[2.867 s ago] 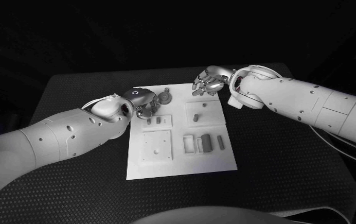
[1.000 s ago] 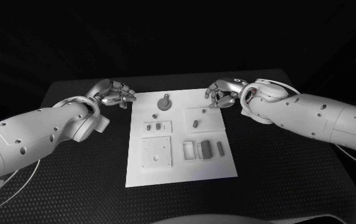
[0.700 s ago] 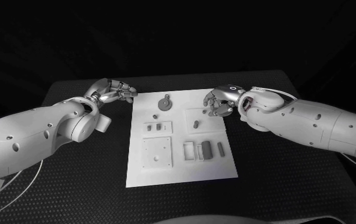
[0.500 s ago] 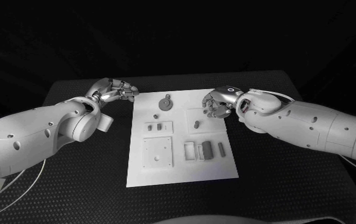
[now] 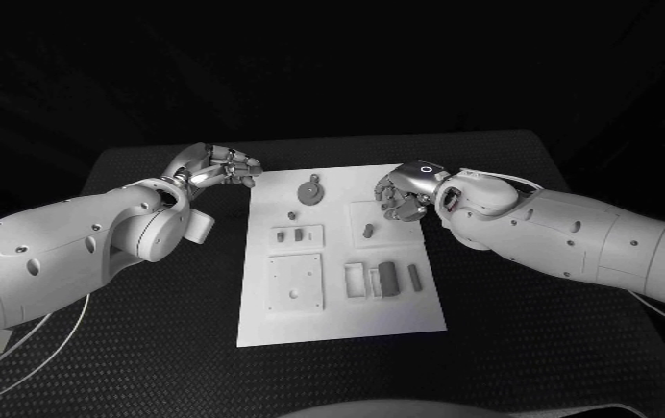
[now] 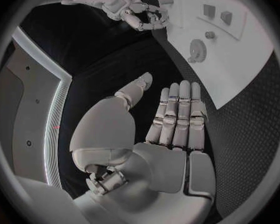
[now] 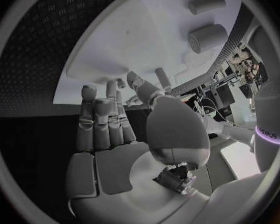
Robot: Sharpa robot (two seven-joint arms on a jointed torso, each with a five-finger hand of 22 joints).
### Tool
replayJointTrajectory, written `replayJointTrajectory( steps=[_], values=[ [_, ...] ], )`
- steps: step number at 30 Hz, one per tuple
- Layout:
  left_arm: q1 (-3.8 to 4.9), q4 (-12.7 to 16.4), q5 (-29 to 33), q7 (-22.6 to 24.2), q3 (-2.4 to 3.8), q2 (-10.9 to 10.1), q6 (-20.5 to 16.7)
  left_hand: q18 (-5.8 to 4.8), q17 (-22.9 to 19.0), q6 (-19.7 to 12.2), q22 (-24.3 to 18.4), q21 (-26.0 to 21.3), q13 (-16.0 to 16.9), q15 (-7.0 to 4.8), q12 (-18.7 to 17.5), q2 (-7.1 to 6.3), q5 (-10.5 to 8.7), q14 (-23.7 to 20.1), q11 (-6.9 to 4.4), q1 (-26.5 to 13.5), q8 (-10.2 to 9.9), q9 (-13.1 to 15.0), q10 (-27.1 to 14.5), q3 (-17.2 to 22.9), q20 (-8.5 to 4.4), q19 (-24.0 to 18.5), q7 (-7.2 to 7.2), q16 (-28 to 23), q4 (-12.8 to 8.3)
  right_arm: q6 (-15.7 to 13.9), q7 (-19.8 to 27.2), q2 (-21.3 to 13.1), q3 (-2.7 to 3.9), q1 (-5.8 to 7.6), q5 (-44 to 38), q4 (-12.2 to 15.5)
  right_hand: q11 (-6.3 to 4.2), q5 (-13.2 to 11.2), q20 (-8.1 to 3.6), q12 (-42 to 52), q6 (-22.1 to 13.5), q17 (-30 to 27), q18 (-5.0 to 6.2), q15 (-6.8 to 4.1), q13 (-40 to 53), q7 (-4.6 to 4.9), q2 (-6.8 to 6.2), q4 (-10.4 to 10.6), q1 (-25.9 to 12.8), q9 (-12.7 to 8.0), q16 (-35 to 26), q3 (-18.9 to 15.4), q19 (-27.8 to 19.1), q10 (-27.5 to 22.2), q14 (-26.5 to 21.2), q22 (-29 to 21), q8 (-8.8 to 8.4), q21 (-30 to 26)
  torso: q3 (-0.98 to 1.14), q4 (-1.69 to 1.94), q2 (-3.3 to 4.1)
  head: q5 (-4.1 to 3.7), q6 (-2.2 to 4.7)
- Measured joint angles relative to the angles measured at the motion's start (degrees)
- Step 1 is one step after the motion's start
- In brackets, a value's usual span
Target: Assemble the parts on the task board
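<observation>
We see right hand (image 5: 404, 192) empty, fingers loosely spread, hovering over task board (image 5: 339, 317) far right corner. Small peg part (image 5: 366, 231) just nearward of it, long axis upright. Left hand (image 5: 215, 166) empty, flat, off board; right nearer.

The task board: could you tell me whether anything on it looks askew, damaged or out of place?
Nothing stands out. The task board lies flat and whole on the table, its parts sit tidily, and neither robot hand holds anything.
</observation>
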Motion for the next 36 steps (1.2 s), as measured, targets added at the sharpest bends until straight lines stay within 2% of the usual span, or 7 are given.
replayJointTrajectory(
  steps=[3,7,11,15,22,36],
  values=[
    [0.0,0.0,0.1,0.0,0.0,0.0,0.1,0.0,0.1,-0.2,-0.1,0.0,0.0,0.0,0.0,0.0,0.0,0.0,0.0,0.0,0.0,0.0,0.0,0.0,0.0,0.0,0.2,-0.2,0.0,0.0,-0.1,0.3,-0.08,-0.26,-0.3,-0.4,-0.01,0.0,0.08,-0.7,0.6,-0.1,0.0,0.0,-0.5,-0.41,0.82,-0.2,0.7,0.0,0.0,0.4,0.1,0.0,0.0,0.0,0.33,0.0,0.01,-0.01,0.0,0.07,-0.1],
    [0.0,0.0,0.2,0.0,0.0,0.0,0.2,0.0,0.2,-0.2,-0.3,0.0,-0.1,0.0,0.0,0.0,0.0,0.0,0.0,0.0,0.0,0.0,0.0,0.0,0.0,0.0,0.2,-0.4,0.0,0.1,-0.1,0.7,0.01,-0.26,-0.6,-0.7,-0.06,0.0,0.08,-1.9,2.0,-0.1,0.0,0.21,-0.7,-0.81,2.61,-0.3,1.5,0.0,0.0,0.6,0.1,0.1,0.2,0.0,1.0,0.0,0.01,-0.01,0.01,0.14,-0.24],
    [0.0,0.1,0.2,0.0,0.0,0.0,0.3,0.0,0.2,-0.2,-0.4,0.0,-0.1,0.0,0.0,0.0,0.0,0.0,0.0,0.0,0.0,0.0,0.0,-0.2,0.0,0.0,0.2,-0.4,-0.2,0.1,-0.1,0.9,-0.01,-0.26,-1.0,-0.8,0.46,0.0,0.1,-2.5,3.4,-0.1,-0.01,0.21,-0.7,-1.28,3.84,-0.3,1.9,0.0,0.0,0.6,0.1,0.6,0.2,0.0,1.67,0.0,0.01,0.0,0.01,0.17,-0.31],
    [0.0,0.1,0.3,0.0,0.0,-0.1,0.3,0.0,0.3,-0.2,-0.5,0.0,-0.1,0.0,0.0,0.0,0.0,0.0,0.0,0.0,0.0,0.0,0.0,-0.2,0.0,0.0,0.2,-0.7,-0.2,0.1,-0.2,1.0,-0.02,-0.27,-1.6,-0.8,0.08,0.0,0.18,-2.9,5.4,-0.2,-0.01,0.2,-0.7,-1.05,5.28,-0.4,2.2,0.1,0.0,0.8,0.2,2.2,0.5,0.0,2.18,0.1,0.01,0.02,0.01,0.25,-0.51],
    [0.0,0.2,0.3,-0.1,0.0,-0.2,0.4,0.0,0.5,-0.2,-0.7,0.0,-0.2,0.17,0.0,0.0,0.0,0.2,0.0,0.0,0.0,0.0,0.0,-0.2,0.0,0.0,0.2,-0.9,-0.2,-0.1,-0.4,1.1,-0.01,-0.3,-2.3,-0.8,-0.41,0.0,0.27,-3.5,6.6,-0.4,-0.02,-0.04,-0.7,-1.21,5.58,0.4,2.4,0.1,0.0,4.5,0.3,4.1,0.9,0.0,2.42,0.2,0.0,-0.02,0.01,0.3,-0.68],
    [0.0,0.2,0.4,-0.2,-0.01,-0.3,0.7,0.0,0.8,-0.6,-1.2,0.0,-0.2,0.2,0.0,0.0,-0.23,0.2,0.21,0.0,0.0,0.0,-0.2,-0.5,0.0,0.0,0.21,-1.3,-0.2,-1.0,-0.8,1.1,-0.12,-0.47,-3.4,-0.6,-0.82,0.0,-0.12,-3.8,7.5,-0.5,-0.02,-0.5,-2.9,-1.58,5.56,0.1,2.4,0.3,0.0,5.5,0.9,5.7,1.6,0.0,2.96,0.2,0.04,-0.08,-0.02,0.15,-0.8]
  ],
)
